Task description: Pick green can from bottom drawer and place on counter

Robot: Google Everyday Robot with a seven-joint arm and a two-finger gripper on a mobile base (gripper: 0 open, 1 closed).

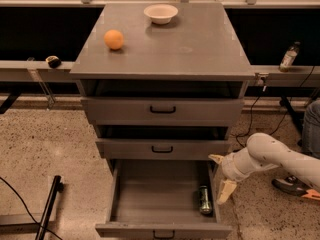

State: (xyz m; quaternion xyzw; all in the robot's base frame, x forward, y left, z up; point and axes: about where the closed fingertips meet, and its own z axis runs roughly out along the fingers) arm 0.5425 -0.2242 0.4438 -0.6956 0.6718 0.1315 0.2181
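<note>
The green can (205,200) lies on its side in the front right corner of the open bottom drawer (162,229). The drawer is pulled out, its small black handle at the front edge. My gripper (221,176) hangs just right of the drawer's right wall, above and to the right of the can, with two pale fingers (225,190) spread apart and nothing between them. The white arm comes in from the right. The counter (170,46) is the grey cabinet top above.
An orange (114,39) and a white bowl (160,13) sit on the counter. The two upper drawers (162,109) stand slightly pulled out. A bottle (289,57) stands on the ledge far right. A black pole (47,209) lies on the floor at left.
</note>
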